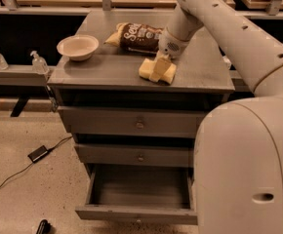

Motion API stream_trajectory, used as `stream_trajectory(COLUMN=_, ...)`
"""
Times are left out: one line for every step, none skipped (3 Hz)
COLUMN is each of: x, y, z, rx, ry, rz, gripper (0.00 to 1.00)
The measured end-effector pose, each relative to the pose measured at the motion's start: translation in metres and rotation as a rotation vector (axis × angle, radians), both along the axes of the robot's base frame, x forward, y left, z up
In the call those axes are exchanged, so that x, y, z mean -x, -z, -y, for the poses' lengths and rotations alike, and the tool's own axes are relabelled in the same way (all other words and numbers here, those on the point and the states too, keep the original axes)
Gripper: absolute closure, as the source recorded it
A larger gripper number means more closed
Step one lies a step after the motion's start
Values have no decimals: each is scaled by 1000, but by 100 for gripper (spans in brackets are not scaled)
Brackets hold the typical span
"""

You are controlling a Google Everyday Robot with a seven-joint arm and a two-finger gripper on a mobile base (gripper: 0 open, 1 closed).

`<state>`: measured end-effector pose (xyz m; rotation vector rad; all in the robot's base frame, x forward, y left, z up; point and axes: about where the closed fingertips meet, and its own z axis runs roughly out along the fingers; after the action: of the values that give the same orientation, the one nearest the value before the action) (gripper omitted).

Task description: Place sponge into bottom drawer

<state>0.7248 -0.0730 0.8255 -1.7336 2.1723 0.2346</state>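
Note:
The pale yellow sponge (146,68) lies on the grey cabinet top (107,72), near its front edge and right of centre. My gripper (158,68) comes down from the upper right and rests on the sponge, covering its middle. The bottom drawer (136,213) is pulled open below, and its inside (139,186) looks empty. The two shallower drawers above it are closed.
A brown-and-yellow chip bag (139,35) lies just behind the sponge. A white bowl (78,47) sits at the top's left. Two small bottles (38,62) stand on a ledge to the left. A cable with an adapter (37,153) lies on the floor. My body (249,169) fills the right.

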Motion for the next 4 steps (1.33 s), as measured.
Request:
stream_trajectory(x=21, y=-4, z=-1, rx=-22, ry=-25, rz=20, gripper=100)
stream_trajectory(x=76, y=-72, z=-3, rx=-164, ry=-48, rz=191, gripper=100)
stream_trajectory(x=99, y=-99, z=-2, rx=-186, ry=-32, rz=266, gripper=100)
stream_trajectory(x=100, y=-98, z=-2, rx=-187, ry=-34, rz=263, gripper=100)
